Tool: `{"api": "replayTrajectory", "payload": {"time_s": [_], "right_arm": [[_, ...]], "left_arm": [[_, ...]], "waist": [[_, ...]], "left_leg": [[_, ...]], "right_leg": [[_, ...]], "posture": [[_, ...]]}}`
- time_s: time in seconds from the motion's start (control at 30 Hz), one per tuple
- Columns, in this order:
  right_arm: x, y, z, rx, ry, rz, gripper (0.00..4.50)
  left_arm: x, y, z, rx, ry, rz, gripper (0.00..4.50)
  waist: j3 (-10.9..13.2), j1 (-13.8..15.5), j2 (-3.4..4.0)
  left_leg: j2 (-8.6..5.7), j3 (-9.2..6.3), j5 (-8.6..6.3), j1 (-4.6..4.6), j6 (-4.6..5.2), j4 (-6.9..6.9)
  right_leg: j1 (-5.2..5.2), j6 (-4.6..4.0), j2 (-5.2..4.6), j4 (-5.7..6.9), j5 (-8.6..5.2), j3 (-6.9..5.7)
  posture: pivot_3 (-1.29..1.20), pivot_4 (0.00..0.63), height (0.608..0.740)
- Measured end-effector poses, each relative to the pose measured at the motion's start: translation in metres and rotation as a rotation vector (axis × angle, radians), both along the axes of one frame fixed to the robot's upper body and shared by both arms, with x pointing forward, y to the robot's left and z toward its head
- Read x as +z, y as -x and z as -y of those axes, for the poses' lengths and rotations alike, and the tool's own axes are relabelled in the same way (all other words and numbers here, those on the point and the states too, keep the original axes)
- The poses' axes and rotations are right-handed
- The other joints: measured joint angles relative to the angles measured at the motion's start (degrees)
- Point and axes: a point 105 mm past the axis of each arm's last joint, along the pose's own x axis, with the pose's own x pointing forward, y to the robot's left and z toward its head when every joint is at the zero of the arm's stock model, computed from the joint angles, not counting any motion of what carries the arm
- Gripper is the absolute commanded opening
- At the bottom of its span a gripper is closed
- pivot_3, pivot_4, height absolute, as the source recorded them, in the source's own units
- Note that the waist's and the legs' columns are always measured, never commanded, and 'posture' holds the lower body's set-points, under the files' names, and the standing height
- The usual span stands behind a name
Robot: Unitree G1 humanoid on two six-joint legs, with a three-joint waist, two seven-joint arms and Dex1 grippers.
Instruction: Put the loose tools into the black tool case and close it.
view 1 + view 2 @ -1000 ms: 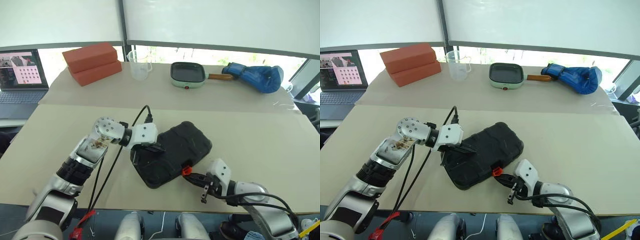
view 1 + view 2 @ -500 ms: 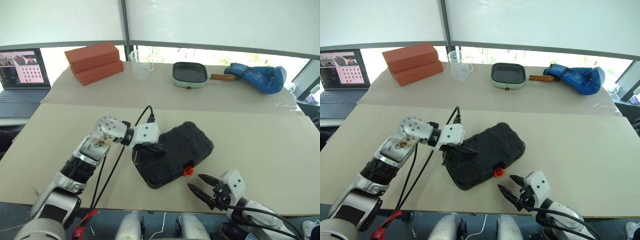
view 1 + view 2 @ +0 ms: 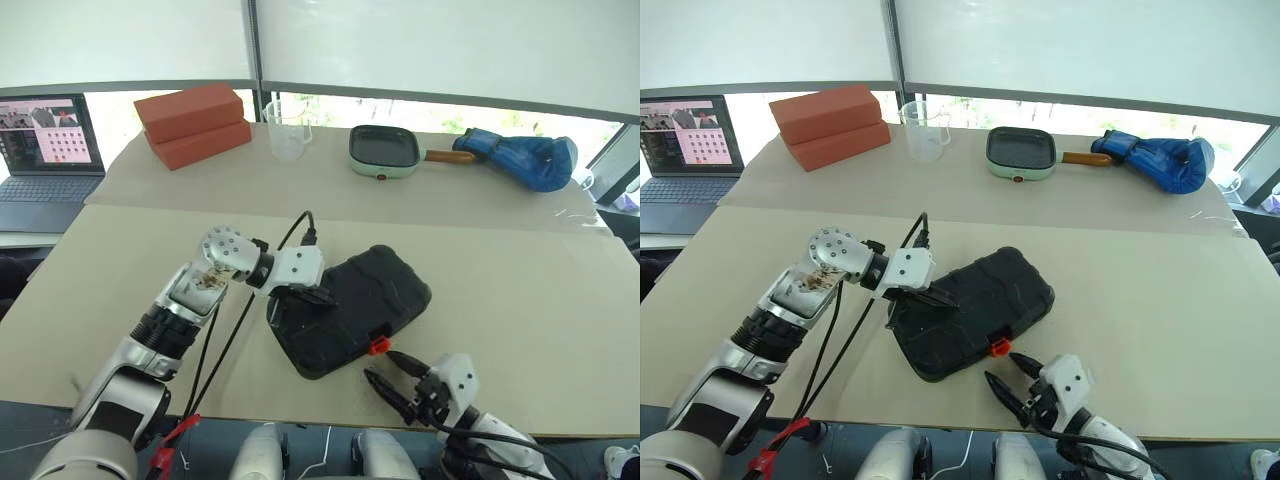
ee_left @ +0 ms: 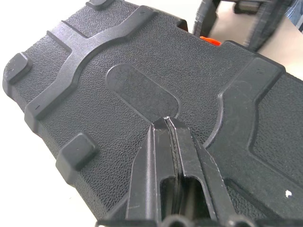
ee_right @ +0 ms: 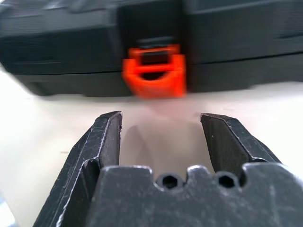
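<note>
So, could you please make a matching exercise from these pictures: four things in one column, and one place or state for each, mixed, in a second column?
Things:
1. black tool case
2. left gripper
3. right gripper
4. blue boxing glove

Places or states:
A. jaws open, in front of the orange latch, not touching it
B. lies at the far side, at the pan handle
C. closed, lying flat on the table
D. jaws shut, tip on the lid

Pairs: 1-C, 2-D, 3-A, 4-B
</note>
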Motion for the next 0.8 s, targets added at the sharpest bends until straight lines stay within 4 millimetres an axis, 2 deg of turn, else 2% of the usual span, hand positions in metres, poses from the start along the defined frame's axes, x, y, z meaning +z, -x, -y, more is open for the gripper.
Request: {"api": "replayTrajectory", "payload": {"time_s": [0.13, 0.33, 0.47, 0.6, 0.67, 0.8], "right_arm": [[0.002, -0.004, -0.010, 0.022, -0.004, -0.006, 3.11], [0.005, -0.005, -0.010, 0.026, 0.025, -0.030, 3.11], [0.015, -0.004, 0.002, 0.015, 0.055, -0.017, 3.11], [0.034, -0.006, 0.015, -0.006, 0.049, 0.018, 3.11], [0.045, -0.005, 0.012, 0.006, 0.028, 0.039, 3.11], [0.048, -0.006, 0.003, 0.028, 0.010, 0.032, 3.11]], "left_arm": [[0.000, 0.000, 0.000, -0.002, 0.001, 0.003, 0.00], [0.000, 0.001, -0.001, 0.002, 0.002, 0.009, 0.00], [0.000, 0.001, 0.000, 0.001, 0.004, 0.011, 0.00], [-0.001, 0.000, 0.000, 0.003, 0.008, 0.011, 0.00], [-0.001, 0.000, 0.000, 0.002, 0.010, 0.013, 0.00], [-0.001, 0.000, 0.002, -0.003, 0.014, 0.016, 0.00]], "waist": [[-0.05, 0.00, -0.09], [-0.05, -0.10, -0.05], [-0.05, -0.07, -0.05], [-0.05, -0.01, -0.05], [-0.05, 0.02, -0.05], [-0.05, 0.15, -0.05]], "left_leg": [[0.02, -0.01, -0.01, -0.01, 0.01, -0.01], [0.00, 0.02, -0.01, -0.03, 0.02, 0.00], [0.00, 0.03, -0.03, -0.03, 0.04, 0.00], [-0.01, 0.02, -0.03, -0.01, 0.04, 0.00], [-0.01, 0.02, -0.03, 0.01, 0.04, 0.00], [-0.03, 0.01, -0.03, 0.00, 0.05, 0.02]], "right_leg": [[-0.01, -0.01, -0.01, -0.02, 0.00, 0.00], [-0.03, -0.01, -0.04, -0.01, 0.00, 0.03], [-0.02, 0.00, -0.04, -0.03, 0.00, 0.03], [0.03, 0.01, -0.04, -0.03, 0.01, 0.03], [0.05, 0.01, -0.04, -0.04, 0.00, 0.03], [0.07, 0.01, -0.06, -0.06, 0.00, 0.04]], "posture": [[0.00, 0.150, 0.740], [0.00, 0.150, 0.740], [0.00, 0.150, 0.740], [0.00, 0.150, 0.740], [0.00, 0.150, 0.740], [0.00, 0.150, 0.740]]}}
